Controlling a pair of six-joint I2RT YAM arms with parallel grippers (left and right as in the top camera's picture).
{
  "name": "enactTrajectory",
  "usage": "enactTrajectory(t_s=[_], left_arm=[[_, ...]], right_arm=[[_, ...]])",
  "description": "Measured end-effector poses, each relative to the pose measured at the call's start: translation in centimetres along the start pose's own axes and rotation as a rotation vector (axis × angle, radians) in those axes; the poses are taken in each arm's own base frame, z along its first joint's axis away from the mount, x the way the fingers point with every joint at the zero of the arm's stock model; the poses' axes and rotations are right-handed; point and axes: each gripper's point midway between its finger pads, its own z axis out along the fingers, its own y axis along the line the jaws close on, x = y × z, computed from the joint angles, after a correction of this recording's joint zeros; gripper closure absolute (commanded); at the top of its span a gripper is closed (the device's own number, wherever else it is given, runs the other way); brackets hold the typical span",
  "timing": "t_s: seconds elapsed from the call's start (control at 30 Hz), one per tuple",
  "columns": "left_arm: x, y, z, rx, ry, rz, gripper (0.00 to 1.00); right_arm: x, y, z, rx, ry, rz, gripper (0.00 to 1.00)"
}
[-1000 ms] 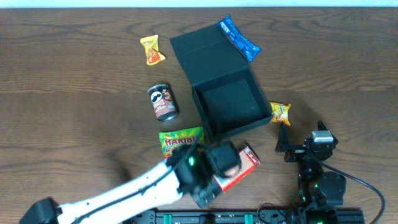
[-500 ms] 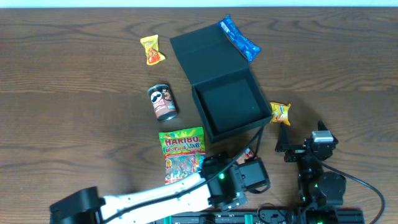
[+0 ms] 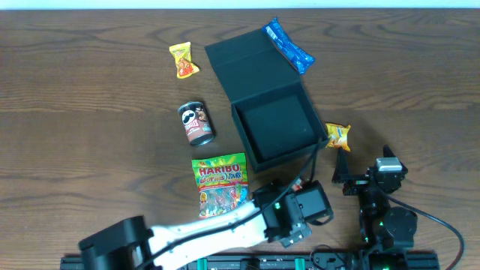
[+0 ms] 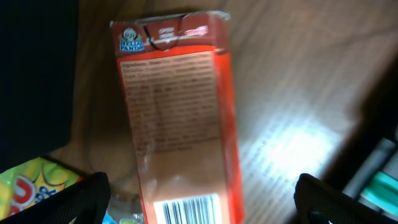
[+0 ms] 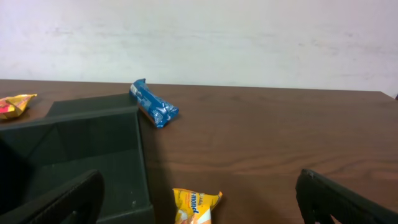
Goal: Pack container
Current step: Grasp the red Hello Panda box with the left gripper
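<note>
The dark green container stands open and empty at centre, its flap lid laid back. My left gripper hovers just in front of it, over the small red carton, which it mostly hides. In the left wrist view my left gripper is open, one finger on each side of the red carton, which lies flat on the table. My right gripper is open and empty at the front right. It faces a yellow snack packet beside the container wall.
A Haribo bag lies left of the left gripper, with a Pringles can behind it. A yellow snack lies at the back left. A blue snack bar lies right of the lid. The yellow packet lies right of the container.
My left arm has swung right along the front of the table, from beside the Haribo bag to over the red carton. The right arm has not moved.
</note>
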Motion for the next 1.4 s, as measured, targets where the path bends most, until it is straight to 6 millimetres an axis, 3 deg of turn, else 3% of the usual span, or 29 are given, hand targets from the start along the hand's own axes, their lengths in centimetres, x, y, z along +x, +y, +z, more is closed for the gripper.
enactTrajectory(t_s=[0.17,0.47,1.07,1.3,1.4], left_arm=[[-0.2,1.4,2.3,-0.018,0.023,-0.059,0.05],[-0.8,4.3,2.7,-0.021,0.011,-0.151,0.04],[-0.7,1.9,3.2,0.092,0.027,-0.107,0.05],[1.2,2.0,4.0,0.081,0.073,-0.078,0.04],[1.2,2.2,4.1,0.071,0.067,-0.077,0.04]], right_arm=[[0.0,0.0,0.0,0.0,0.0,0.0,0.01],[0.0,0.0,0.0,0.0,0.0,0.0,0.01],[0.0,0.0,0.0,0.0,0.0,0.0,0.01],[0.0,0.0,0.0,0.0,0.0,0.0,0.01],[0.0,0.0,0.0,0.0,0.0,0.0,0.01]])
